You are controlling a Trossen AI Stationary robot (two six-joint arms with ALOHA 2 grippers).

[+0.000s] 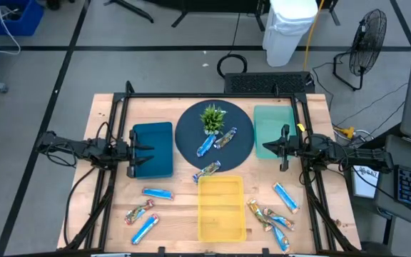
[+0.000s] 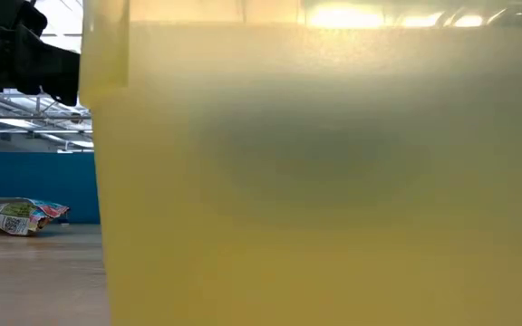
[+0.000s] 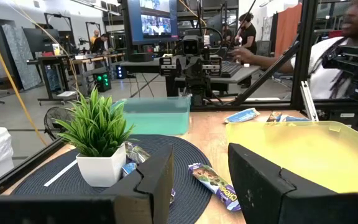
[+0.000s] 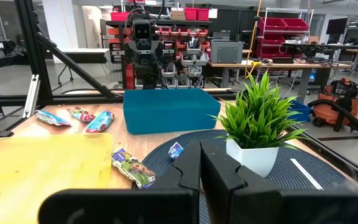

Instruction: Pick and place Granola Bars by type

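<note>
Overhead camera looks straight down on the wooden table (image 1: 113, 214); low camera presses against the yellow bin (image 2: 333, 181); wrist cameras face each other — both sharing the plant (image 3: 98, 140).

Wooden table (image 1: 113, 107) | carries dark blue bin (image 1: 153, 149), round dark mat (image 1: 191, 139), teal bin (image 1: 270, 128), yellow bin (image 1: 221, 208) | bears three granola bars front-left (image 1: 147, 209), four front-right (image 1: 275, 213), one (image 1: 207, 170) overlapping the mat's front edge, near the yellow bin.
</note>
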